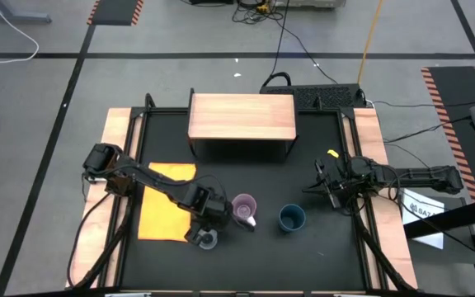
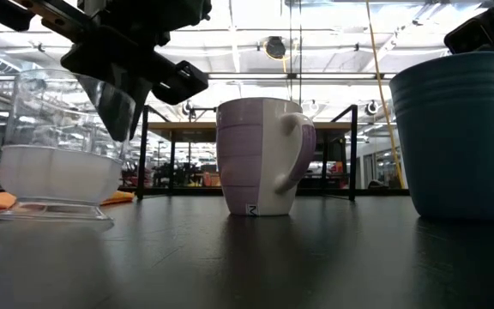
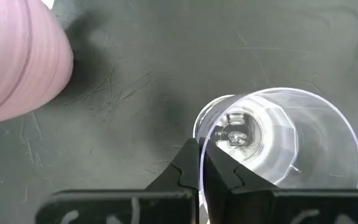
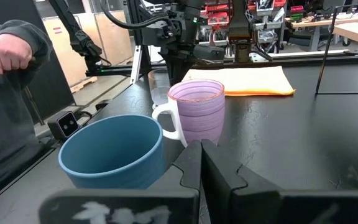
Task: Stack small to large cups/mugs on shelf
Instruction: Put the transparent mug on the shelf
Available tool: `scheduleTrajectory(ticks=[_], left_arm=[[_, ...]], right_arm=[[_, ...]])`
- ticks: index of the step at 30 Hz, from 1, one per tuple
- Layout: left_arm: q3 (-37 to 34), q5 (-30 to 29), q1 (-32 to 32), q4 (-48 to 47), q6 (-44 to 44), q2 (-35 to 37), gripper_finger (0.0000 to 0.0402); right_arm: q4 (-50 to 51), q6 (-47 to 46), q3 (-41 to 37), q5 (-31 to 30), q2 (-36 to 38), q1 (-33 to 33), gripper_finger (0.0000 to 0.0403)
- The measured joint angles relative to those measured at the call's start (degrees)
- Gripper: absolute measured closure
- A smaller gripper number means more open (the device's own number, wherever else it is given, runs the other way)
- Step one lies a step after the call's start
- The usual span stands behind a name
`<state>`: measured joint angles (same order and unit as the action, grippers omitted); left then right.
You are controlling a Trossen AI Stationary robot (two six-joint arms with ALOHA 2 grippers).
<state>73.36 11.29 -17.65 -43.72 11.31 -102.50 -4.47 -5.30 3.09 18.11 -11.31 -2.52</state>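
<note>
The tiny clear glass cup (image 1: pixel 207 239) stands near the table's front, left of the light purple mug (image 1: pixel 244 208) and the dark teal-blue cup (image 1: pixel 292 218), which both stand upright on the black table top. My left gripper (image 1: pixel 203 224) is shut on the glass cup (image 3: pixel 278 137), coming down on it from above. My right gripper (image 1: pixel 322 186) is shut and empty, to the right of the teal cup (image 4: pixel 114 152) and a little farther back. The light-wood shelf (image 1: pixel 242 117) stands at the table's far middle with nothing on it. My left gripper holds the glass cup by its rim (image 3: pixel 201 144) on the side nearest the gripper. The thin wall is pinched between the two fingers, one inside the cup and one outside. The fingers (image 2: pixel 114 103) come from above, slanting down. The cup stands upright, its base (image 2: pixel 50 215) apparently on the table.
A flat yellow-orange mat (image 1: pixel 167 210) lies left of the cups under the left arm. The purple mug (image 2: pixel 260 159) stands close to the glass cup's right. A person's hand and grey sleeve (image 4: pixel 8 53) show beyond the table's front in the right wrist view.
</note>
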Motion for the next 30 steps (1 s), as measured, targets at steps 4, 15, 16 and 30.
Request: scheduleTrajectory(ticks=[4,15,16,30], left_arm=[[0.0,-0.6,-0.2,-0.1,0.2,0.0,0.0398],[0.0,-0.8,-0.2,0.2,0.6,0.0,0.0400],[0.0,-0.8,-0.3,0.2,0.8,0.0,0.0400],[3.0,-2.8,-0.9,-5.0,-0.7,4.5,0.0401]], right_arm=[[0.0,0.0,0.0,0.0,0.0,0.0,0.0403],[0.0,0.0,0.0,0.0,0.0,0.0,0.0403],[0.0,0.0,0.0,0.0,0.0,0.0,0.0403],[0.0,0.1,0.0,0.0,-0.2,0.0,0.0403]])
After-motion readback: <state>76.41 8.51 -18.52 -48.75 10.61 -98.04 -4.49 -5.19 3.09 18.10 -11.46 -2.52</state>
